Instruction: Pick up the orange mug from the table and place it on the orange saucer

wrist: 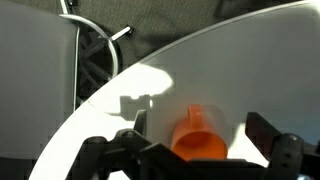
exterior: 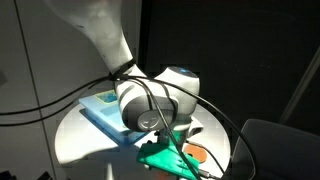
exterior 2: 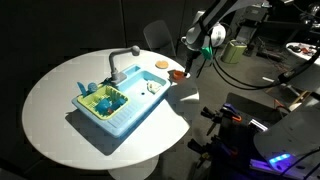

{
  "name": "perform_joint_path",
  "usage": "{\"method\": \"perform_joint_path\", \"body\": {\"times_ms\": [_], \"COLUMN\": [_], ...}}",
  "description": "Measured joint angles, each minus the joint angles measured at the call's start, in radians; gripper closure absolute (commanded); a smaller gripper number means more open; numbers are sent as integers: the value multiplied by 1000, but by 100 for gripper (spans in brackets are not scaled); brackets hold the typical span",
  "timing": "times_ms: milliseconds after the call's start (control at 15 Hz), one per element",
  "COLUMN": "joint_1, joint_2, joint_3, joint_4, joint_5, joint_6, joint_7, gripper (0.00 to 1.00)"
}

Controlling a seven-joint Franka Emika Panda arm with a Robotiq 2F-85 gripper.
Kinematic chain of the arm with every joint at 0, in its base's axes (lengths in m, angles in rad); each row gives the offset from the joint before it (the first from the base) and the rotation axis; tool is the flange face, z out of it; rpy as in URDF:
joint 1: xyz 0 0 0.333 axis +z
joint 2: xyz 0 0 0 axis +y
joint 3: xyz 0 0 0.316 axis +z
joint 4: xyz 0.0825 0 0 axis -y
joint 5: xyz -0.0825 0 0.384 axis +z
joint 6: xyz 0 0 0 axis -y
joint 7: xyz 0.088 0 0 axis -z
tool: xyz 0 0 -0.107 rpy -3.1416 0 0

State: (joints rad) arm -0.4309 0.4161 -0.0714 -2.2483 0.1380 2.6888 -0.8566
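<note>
Approach is the step in hand: the gripper (exterior 2: 189, 64) hangs just above the mug (wrist: 200, 143) and nothing has been lifted yet. The mug stands upright on the table (exterior 2: 60, 110), close to its far edge and just beside the saucer (exterior 2: 160, 65), which lies flat and bare, well apart from the blue tray (exterior 2: 121, 128). In the wrist view the fingers (wrist: 128, 136) are spread wide, one on each side of the mug and clear of it, with the mug's small handle pointing up the picture toward the table's edge. The next move, as I judge it, calls for a short straight descent until the pads bracket the cup's body, a gentle close, then a low lift and a small sideways shift onto the saucer. Because the cup is tiny and sits near the edge, a knock from one finger could tip it or push it off. The arm (exterior: 112, 42) reaches in from above, the wrist bent steeply downward over that side of the table. In an exterior view its bulk hides the cup.
</note>
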Motion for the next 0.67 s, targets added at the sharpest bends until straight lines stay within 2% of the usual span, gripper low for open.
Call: {"method": "perform_joint_path", "body": {"times_ms": [667], "joint_1": [-70], "joint_2": [10], "joint_3": [89], "joint_4": [-31], "joint_5": [101], "joint_6": [51], "joint_7": [-146], "gripper": [0]}}
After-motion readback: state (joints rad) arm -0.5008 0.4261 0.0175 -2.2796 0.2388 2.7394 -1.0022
